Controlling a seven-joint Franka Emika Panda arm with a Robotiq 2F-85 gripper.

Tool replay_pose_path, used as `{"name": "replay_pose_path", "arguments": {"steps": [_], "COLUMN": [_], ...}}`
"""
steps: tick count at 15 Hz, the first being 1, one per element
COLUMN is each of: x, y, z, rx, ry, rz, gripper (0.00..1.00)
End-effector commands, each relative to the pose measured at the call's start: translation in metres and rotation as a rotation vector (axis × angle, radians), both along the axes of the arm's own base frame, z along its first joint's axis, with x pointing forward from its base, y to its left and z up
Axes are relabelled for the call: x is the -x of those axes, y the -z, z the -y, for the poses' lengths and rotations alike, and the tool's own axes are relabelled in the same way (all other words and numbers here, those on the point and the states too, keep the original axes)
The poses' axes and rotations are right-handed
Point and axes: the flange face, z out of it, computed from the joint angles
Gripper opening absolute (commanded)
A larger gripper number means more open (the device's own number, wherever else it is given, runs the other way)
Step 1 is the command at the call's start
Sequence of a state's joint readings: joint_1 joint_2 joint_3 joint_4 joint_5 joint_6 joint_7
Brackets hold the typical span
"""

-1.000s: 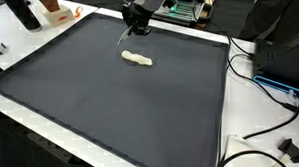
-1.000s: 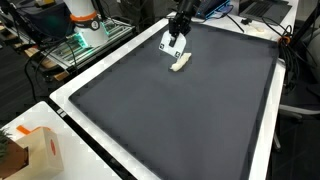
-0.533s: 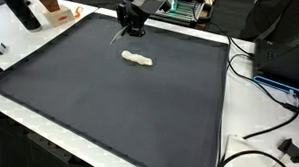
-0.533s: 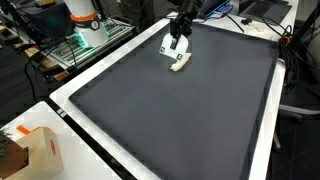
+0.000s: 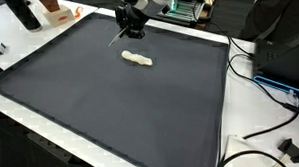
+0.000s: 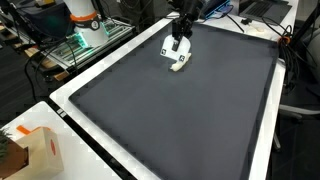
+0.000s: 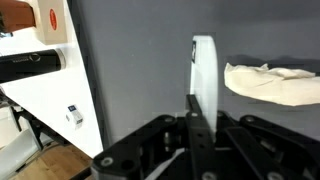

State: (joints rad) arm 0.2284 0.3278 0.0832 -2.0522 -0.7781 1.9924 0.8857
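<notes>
Grasp made, nothing set down: the gripper is clamped on a thin white piece, apparently clear of the dark mat at its far side, with a pale crumpled lump lying just nearer, untouched.

The tool hangs pointing down, jaws pinched together.
</notes>
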Motion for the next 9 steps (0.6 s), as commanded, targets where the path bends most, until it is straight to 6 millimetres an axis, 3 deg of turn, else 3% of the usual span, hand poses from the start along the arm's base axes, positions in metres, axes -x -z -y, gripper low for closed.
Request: {"name": "replay_pose_path", "arguments": {"steps": [1,9], "x": [0.0029,0.0051], "y": [-0.0013,-0.0066], "z": [-0.0011,-0.0007], "rx": [-0.008,-0.010], "ry": [-0.053,-0.142], "rz": [0.003,-0.046], "gripper": [0.01,0.01]}}
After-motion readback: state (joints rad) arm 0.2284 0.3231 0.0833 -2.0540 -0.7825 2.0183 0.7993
